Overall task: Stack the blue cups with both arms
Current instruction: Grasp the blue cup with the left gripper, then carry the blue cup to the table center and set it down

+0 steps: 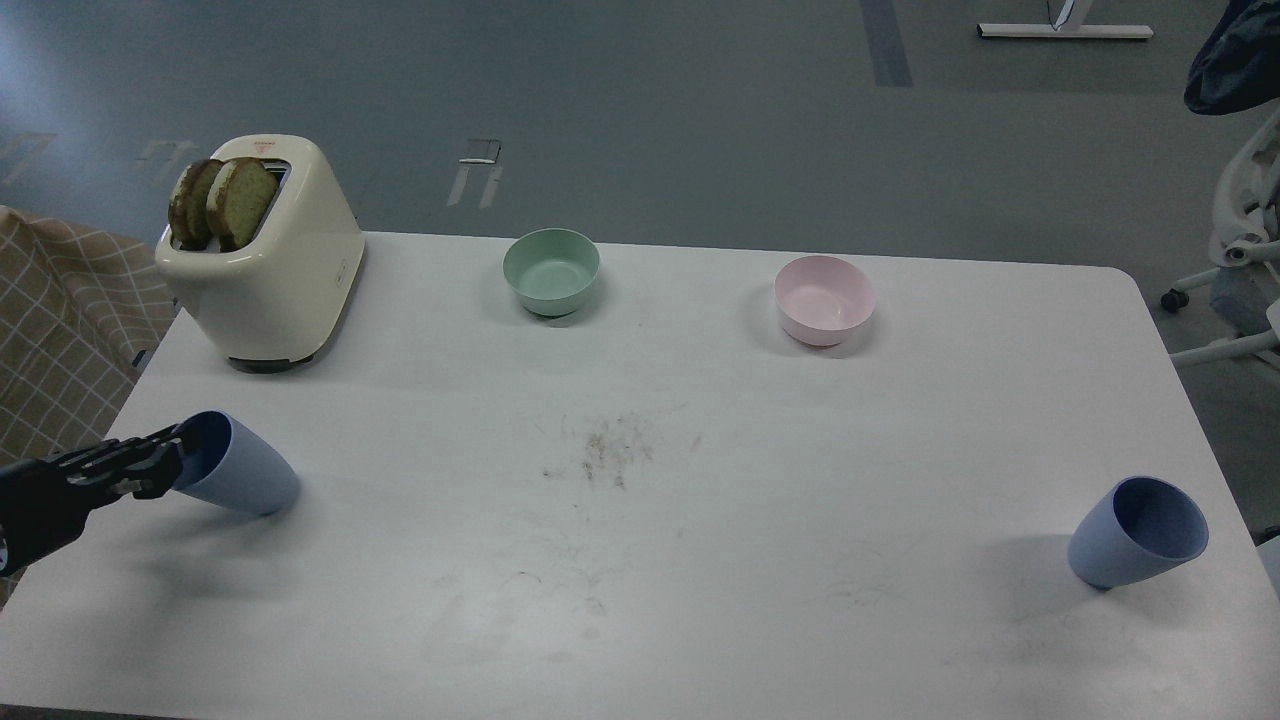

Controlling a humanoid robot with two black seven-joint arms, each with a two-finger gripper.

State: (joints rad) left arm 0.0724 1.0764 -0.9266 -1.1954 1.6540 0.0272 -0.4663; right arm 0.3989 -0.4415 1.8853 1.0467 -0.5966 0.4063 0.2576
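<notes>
- Left gripper [172, 462] at left edge of frame, fingers clamped on the rim of the tilted left cup [240, 467].
- Right cup [1135, 533] stands lower right on the table [700, 600].
- Right gripper out of view.

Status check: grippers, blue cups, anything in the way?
Left gripper at left blue cup rim, grip unclear. Right gripper out of view. Right blue cup untouched. Between cups: smudges only.

Table [700, 600] layout: toaster [270, 265] at ten o'clock; two bowls [551, 270] [824, 299] at twelve and one; cups [235, 465] [1135, 533] lay at eight and four; left gripper [165, 462] stood at the eight-o'clock cup's rim.
</notes>
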